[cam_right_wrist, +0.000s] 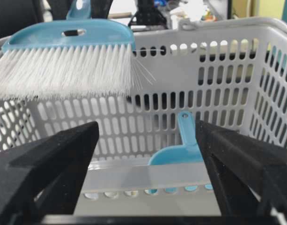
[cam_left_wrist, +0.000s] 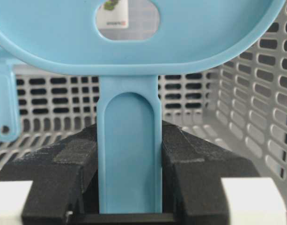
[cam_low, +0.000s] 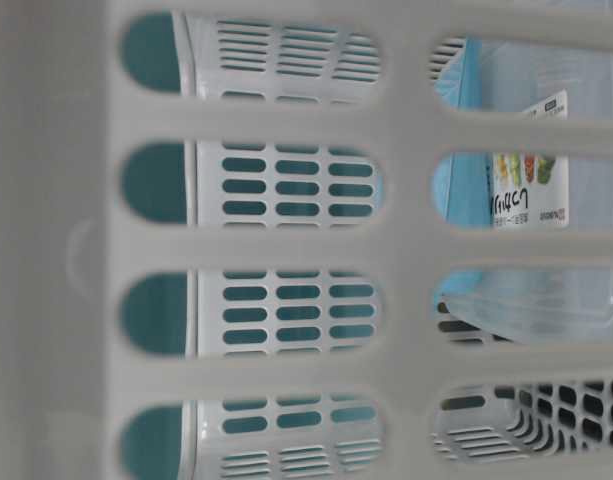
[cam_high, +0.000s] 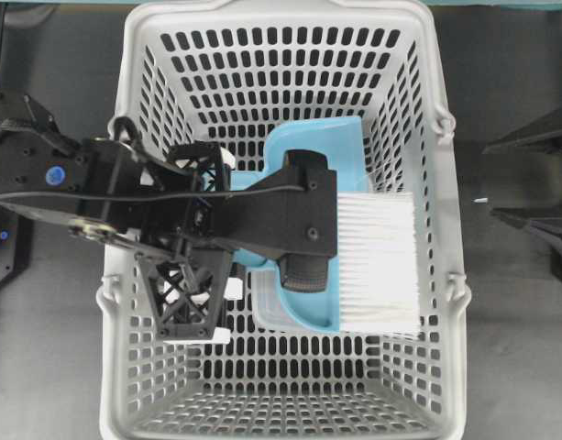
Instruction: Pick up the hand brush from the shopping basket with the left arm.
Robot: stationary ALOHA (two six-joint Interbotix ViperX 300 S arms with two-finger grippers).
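Above the middle of the shopping basket (cam_high: 143, 110), toward its right wall: the hand brush (cam_high: 377, 261), lifted clear of the floor, thin handle pinched between the flat black fingers (cam_left_wrist: 54, 173) of the left gripper (cam_left_wrist: 129, 178), white bristles fanned out toward the right rim. Seen from the right wrist, riding at rim height with open air beneath the bristle tips. Below, on the slotted floor: a light-blue dustpan (cam_right_wrist: 183, 152), handle up against the far wall, partly on top of a clear lidded box (cam_right_wrist: 148, 176) with a printed label. Nothing else made out inside. At the basket's right edge, outside the wall: the right gripper (cam_right_wrist: 145, 168), parked, jaws spread wide, holding nothing. Pickup judged all but done, only a clean lift clear of the walls remaining. Risks from here: a narrow grip on a slim, smooth handle, with the wide bristled head hanging well out from the pinch, likely to pivot or droop under a sudden move; a possible slip back onto the dustpan if the hold loosens; a possible snag of bristles on the right wall or rim if carried sideways before rising higher.
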